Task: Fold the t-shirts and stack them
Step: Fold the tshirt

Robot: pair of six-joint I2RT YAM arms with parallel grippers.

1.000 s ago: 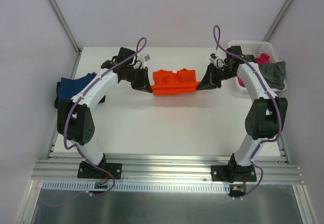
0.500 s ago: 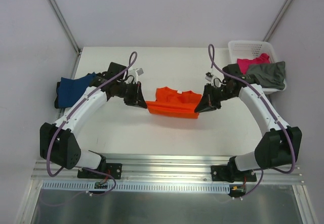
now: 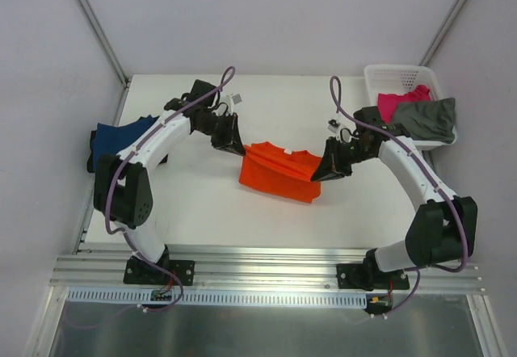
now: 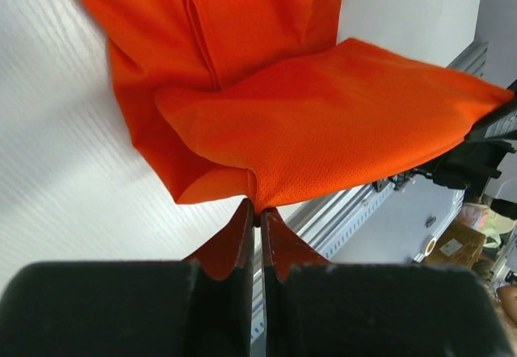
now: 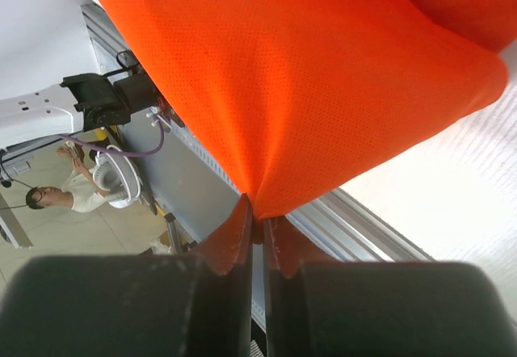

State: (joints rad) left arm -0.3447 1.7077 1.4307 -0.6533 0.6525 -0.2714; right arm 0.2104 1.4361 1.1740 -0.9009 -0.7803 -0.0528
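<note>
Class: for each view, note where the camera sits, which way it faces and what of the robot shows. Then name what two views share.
Top external: above, behind the bases, looking down on the table; both arms show.
Left wrist: on the left arm, looking past the left gripper at the orange t-shirt.
Right wrist: on the right arm, looking past the right gripper.
Shared: both wrist views show that t-shirt pinched.

No legible text or labels anywhere.
</note>
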